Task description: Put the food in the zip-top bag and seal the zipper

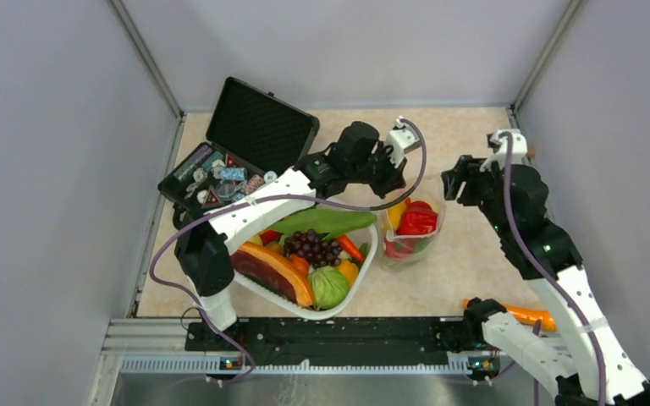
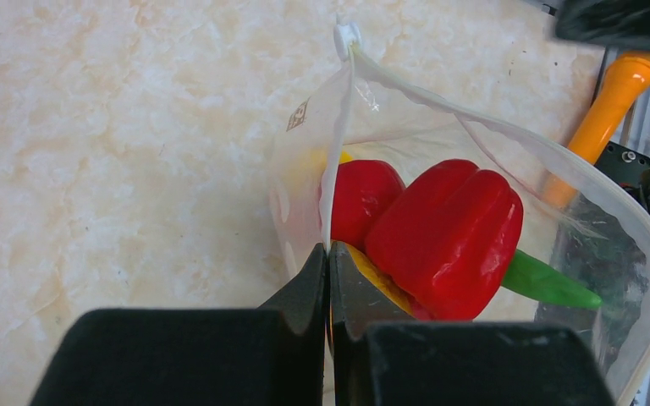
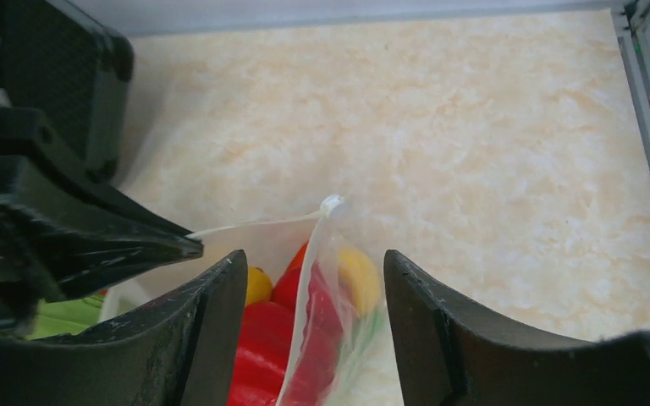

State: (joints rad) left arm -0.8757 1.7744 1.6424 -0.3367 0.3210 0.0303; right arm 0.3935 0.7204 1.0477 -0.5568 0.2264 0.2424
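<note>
The clear zip-top bag [image 1: 412,227] stands open to the right of the basket. It holds red pieces [image 2: 444,237], a yellow piece [image 3: 357,275] and a green pod [image 2: 550,283]. My left gripper [image 1: 398,188] is shut on the bag's left mouth edge; in the left wrist view the jaws [image 2: 328,254] pinch the film. The zipper strip [image 2: 491,127] curves open round the mouth, with a white end tab [image 2: 347,35]. My right gripper [image 1: 459,182] is open just right of the bag. In the right wrist view its fingers [image 3: 313,262] straddle the bag's right wall [image 3: 330,288] without touching.
A white oval basket [image 1: 369,254] to the left of the bag holds a papaya slice [image 1: 271,271], dark grapes [image 1: 311,247] and other toy food. An open black case [image 1: 258,127] stands at the back left. An orange carrot [image 1: 526,315] lies near the right arm's base.
</note>
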